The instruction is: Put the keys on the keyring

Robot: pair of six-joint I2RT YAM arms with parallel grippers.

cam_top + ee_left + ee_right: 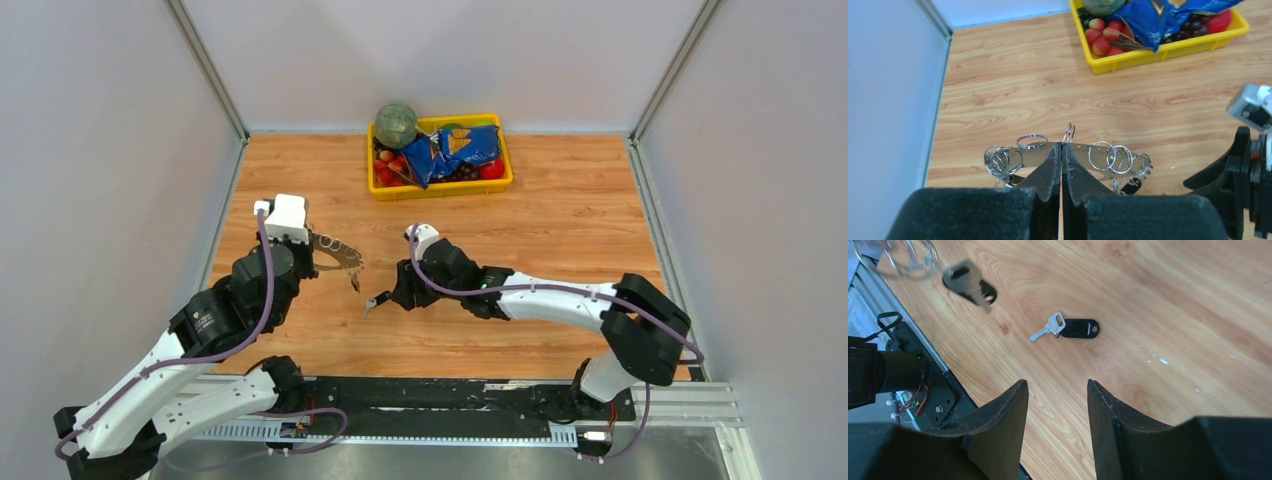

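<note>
My left gripper [322, 243] is shut on the keyring [340, 252], a silver band fringed with small rings, and holds it above the table. In the left wrist view the shut fingertips [1054, 159] pinch the middle of the keyring [1108, 157]. One black-headed key [355, 281] hangs from it and also shows in the right wrist view [968, 282]. A second key [377, 300] lies loose on the wood, in the right wrist view [1068, 328] ahead of my right gripper [1057, 385]. My right gripper [398, 292] is open and empty, just right of that key.
A yellow tray [440, 190] holding fruit, a green melon and a blue bag stands at the back centre and shows in the left wrist view [1158, 52]. Grey walls enclose the table. The black arm rail [928, 390] runs along the near edge.
</note>
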